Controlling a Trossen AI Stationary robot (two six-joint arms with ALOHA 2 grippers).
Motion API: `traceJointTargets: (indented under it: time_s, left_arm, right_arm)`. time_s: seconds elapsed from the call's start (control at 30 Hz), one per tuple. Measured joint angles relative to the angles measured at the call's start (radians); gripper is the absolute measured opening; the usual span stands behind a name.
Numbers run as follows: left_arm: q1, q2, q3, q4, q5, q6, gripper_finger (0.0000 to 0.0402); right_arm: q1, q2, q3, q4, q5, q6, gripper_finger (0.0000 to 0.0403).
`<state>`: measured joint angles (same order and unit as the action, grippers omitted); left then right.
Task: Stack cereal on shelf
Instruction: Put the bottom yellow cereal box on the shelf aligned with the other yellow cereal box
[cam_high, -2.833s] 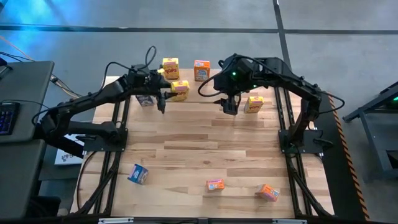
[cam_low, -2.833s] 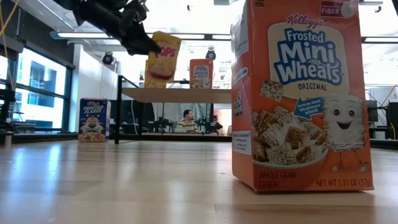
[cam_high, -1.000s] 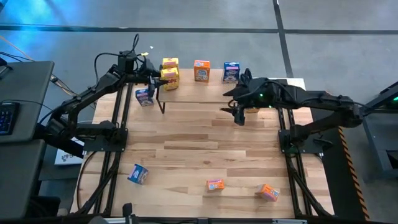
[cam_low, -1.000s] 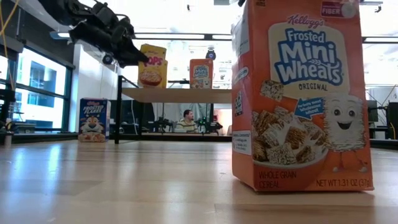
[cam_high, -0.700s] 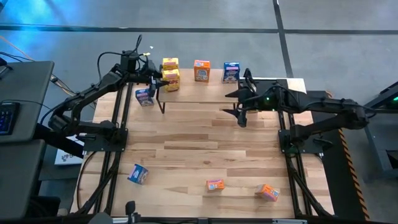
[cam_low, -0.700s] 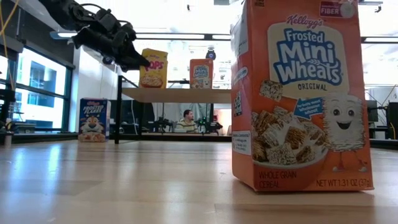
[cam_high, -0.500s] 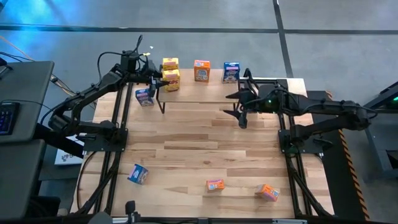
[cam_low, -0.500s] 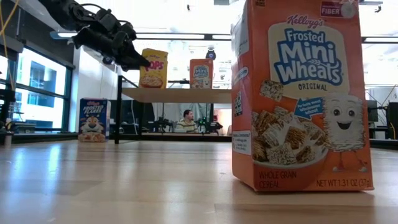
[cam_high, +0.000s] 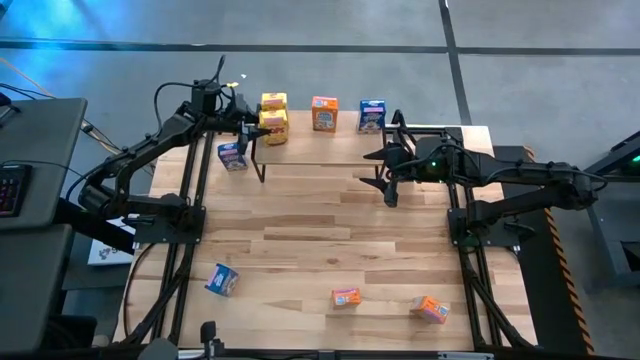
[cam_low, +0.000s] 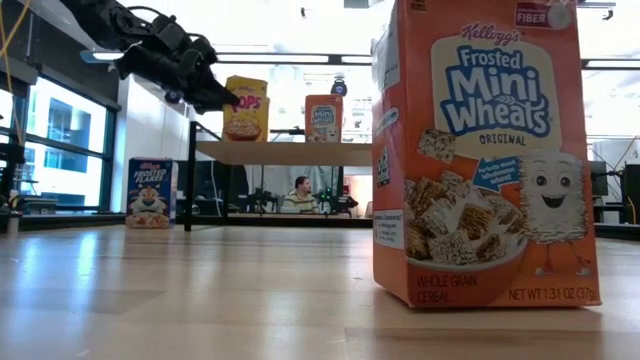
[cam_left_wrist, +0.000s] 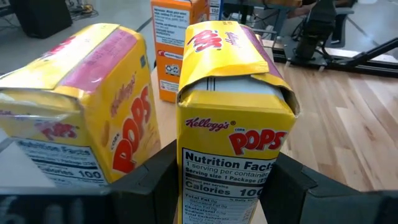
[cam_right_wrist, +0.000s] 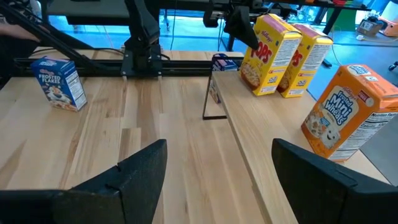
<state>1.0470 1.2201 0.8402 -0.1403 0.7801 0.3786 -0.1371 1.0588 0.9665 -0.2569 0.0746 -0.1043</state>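
Note:
The shelf (cam_high: 300, 138) stands along the table's far edge. Its plank (cam_low: 285, 152) carries a yellow cereal box (cam_high: 273, 101), an orange one (cam_high: 323, 113) and a blue one (cam_high: 371, 115). My left gripper (cam_high: 257, 124) is shut on a second yellow cereal box (cam_left_wrist: 233, 124), which stands upright at the plank's left end beside the first (cam_left_wrist: 81, 118). My right gripper (cam_high: 380, 172) hangs open with nothing between its fingers by the shelf's right end, near the plank (cam_right_wrist: 273, 143). My left gripper pinches the yellow box between its two fingers (cam_left_wrist: 155, 180), one on each wide face beside the nutrition panel (cam_left_wrist: 193, 177). The fingers come nearly level from the table's left side, about halfway up the box (cam_low: 245, 108). The box stands upright, its base at the plank's top.
A blue box (cam_high: 232, 155) stands on the table by the shelf's left legs. Near the front edge lie another blue box (cam_high: 221, 279) and two orange ones (cam_high: 346, 297) (cam_high: 431, 309). The middle of the table is bare wood.
My right arm has sunk a little and drawn slightly toward the table's right edge, its gripper still open. The yellow box in my left gripper stays at the plank's left end.

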Motion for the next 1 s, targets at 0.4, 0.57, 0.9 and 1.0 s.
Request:
traceJointTargets:
  time_s: [0.4, 0.57, 0.9, 1.0]
  left_arm:
    - [0.000, 0.026, 0.000, 0.035, -0.004, -0.002, 0.0168]
    - [0.000, 0.043, 0.000, 0.037, -0.002, -0.002, 0.0168]
    - [0.000, 0.043, 0.000, 0.041, -0.002, 0.017, 0.0168]
    - [0.000, 0.043, 0.000, 0.041, -0.002, 0.017, 0.0168]
  right_arm:
    - [0.000, 0.000, 0.000, -0.001, 0.000, 0.000, 0.0282]
    - [0.000, 0.000, 0.000, -0.001, 0.000, 0.000, 0.0282]
    - [0.000, 0.001, 0.000, -0.001, 0.000, 0.000, 0.0282]
    - [0.000, 0.001, 0.000, -0.001, 0.000, 0.000, 0.0282]
